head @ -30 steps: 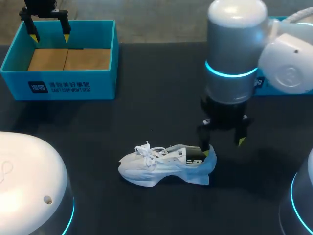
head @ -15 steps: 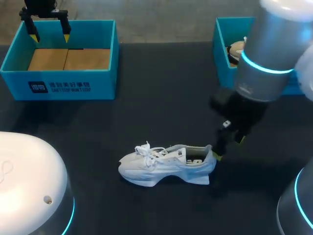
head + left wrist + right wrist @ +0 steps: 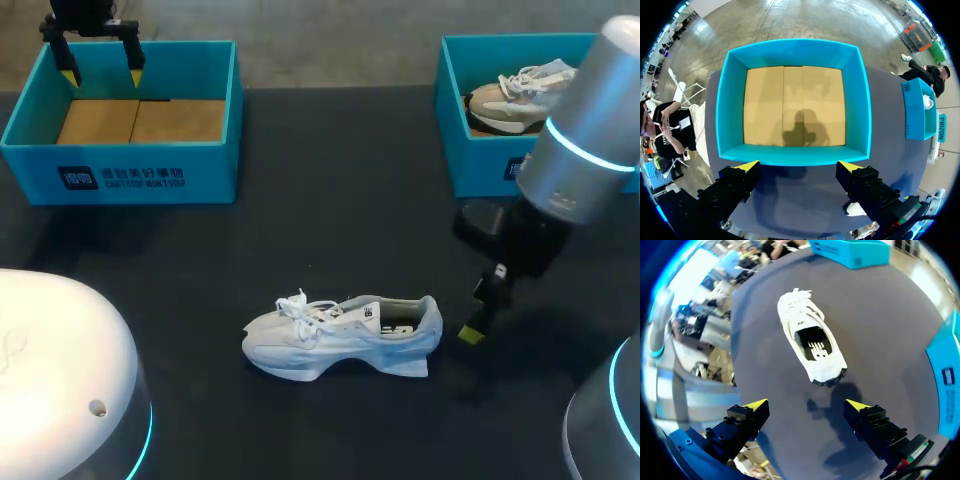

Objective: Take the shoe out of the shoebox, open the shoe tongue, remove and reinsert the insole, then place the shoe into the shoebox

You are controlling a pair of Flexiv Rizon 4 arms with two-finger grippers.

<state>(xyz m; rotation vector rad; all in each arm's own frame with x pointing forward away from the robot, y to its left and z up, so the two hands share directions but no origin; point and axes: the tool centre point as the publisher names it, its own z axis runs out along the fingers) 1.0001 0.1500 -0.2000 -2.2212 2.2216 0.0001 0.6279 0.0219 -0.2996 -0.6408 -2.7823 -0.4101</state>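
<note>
The black table [image 3: 330,190] carries three things. A white shoe [image 3: 340,335] stands upright on its sole, laces loose and its opening facing up. Well behind the shoe, off its toe side, sits an open blue shoebox [image 3: 120,178] with a brown cardboard floor. A second blue shoebox [image 3: 490,165], also open, sits behind the shoe off its heel side, well apart from it.

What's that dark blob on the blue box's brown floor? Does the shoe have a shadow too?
Left wrist view: a shadow, probably of the left gripper and arm above the shoebox. Right wrist view: the dark patch on the table at the white shoe heel, ahead of the right gripper, is the shadow of that gripper and arm. Head view: yes, faint shade under the shoe.
</note>
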